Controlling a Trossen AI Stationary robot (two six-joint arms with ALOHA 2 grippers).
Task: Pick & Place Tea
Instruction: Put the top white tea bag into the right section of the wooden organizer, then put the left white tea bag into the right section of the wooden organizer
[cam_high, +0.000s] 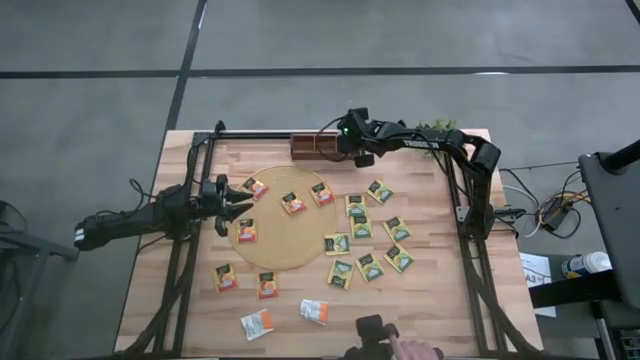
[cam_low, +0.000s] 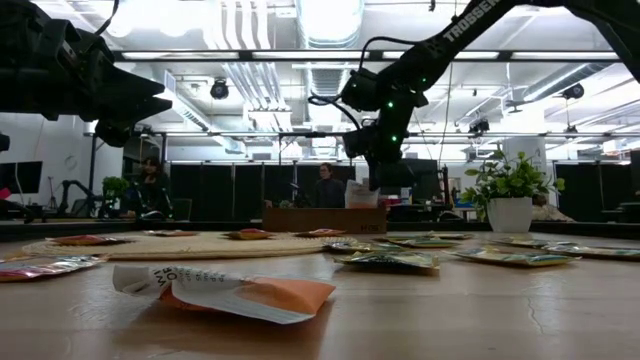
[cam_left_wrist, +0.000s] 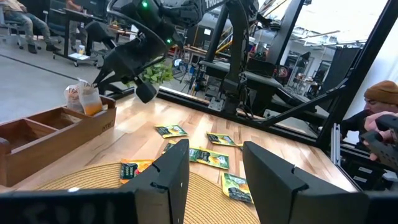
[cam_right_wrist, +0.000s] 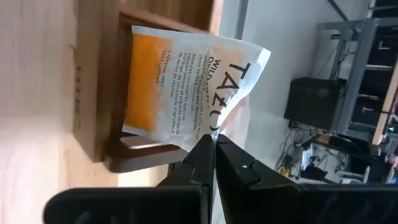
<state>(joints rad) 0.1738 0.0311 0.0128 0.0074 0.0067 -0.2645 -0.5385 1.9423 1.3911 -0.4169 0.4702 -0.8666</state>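
High view: right gripper (cam_high: 352, 150) sits over the end compartment of the wooden tray (cam_high: 305, 148) at the table's far edge, near its middle. Right wrist view shows its fingers (cam_right_wrist: 200, 163) pinched tight on the edge of a white-and-orange sachet (cam_right_wrist: 180, 93), which hangs partly inside the tray compartment (cam_right_wrist: 99, 93). In the left wrist view the same sachet (cam_left_wrist: 84, 99) stands upright in the tray's end compartment w/ the right gripper (cam_left_wrist: 144, 92) just above it.

Left gripper (cam_high: 236, 203) hovers over the left edge of the round tan mat (cam_high: 300, 235), fingers (cam_left_wrist: 169, 177) partly apart, nothing between them.

Rest of the tea: several orange sachets (cam_high: 293, 203) lie on the mat; green-yellow sachets (cam_high: 371, 266) are scattered on the bare table (cam_high: 440, 290) to the mat's right; more orange ones lie near the mat's front-left; two white ones (cam_high: 258, 324) lie near the front edge. Low view has a white/orange sachet (cam_low: 225, 290) closest to the camera, flat on the table.

A person's hand (cam_high: 415, 352) shows at the table's front edge. People (cam_low: 326, 187) sit in the room beyond.
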